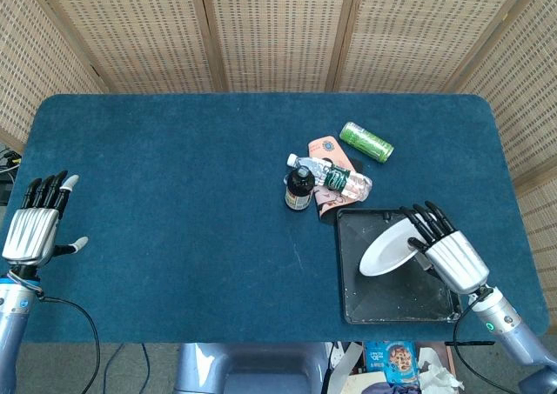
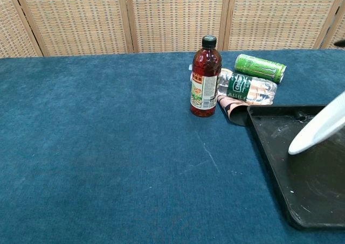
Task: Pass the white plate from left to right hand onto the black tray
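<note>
Even, diffuse daylight in both views; soft faint shadows, no glare. Focus sharp throughout, slight edge distortion in head view.
</note>
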